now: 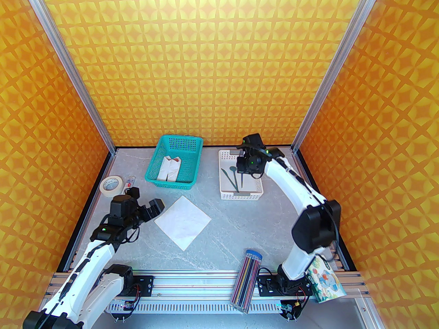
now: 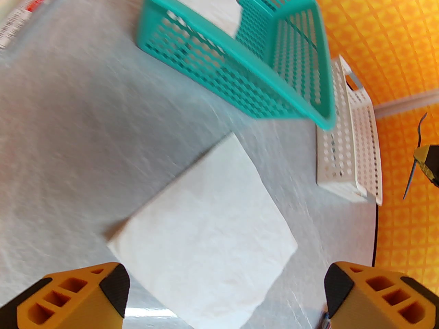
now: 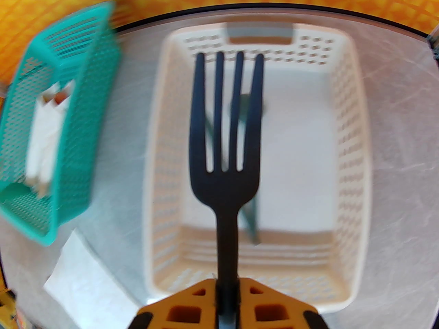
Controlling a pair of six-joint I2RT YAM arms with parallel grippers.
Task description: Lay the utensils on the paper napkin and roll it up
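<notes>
R gripper (image 3: 226, 296) clenched on fork (image 3: 224, 183) handle; light, stiff, slick, may pivot. L gripper (image 2: 226, 286) released by paper napkin (image 2: 202, 218), flimsy.

Bare table (image 1: 247, 224) rings the paper napkin (image 1: 182, 222); basket (image 1: 169, 183) and tray (image 1: 241, 194) behind.

I count one fork (image 3: 224, 142), one spoon (image 1: 232, 168), one knife (image 1: 228, 178), one paper napkin (image 1: 182, 222), two baskets (teal basket (image 1: 170, 182) left, white basket (image 1: 241, 195) right), one tape roll (image 1: 111, 184) and one clear case of pencils (image 1: 247, 279).
</notes>
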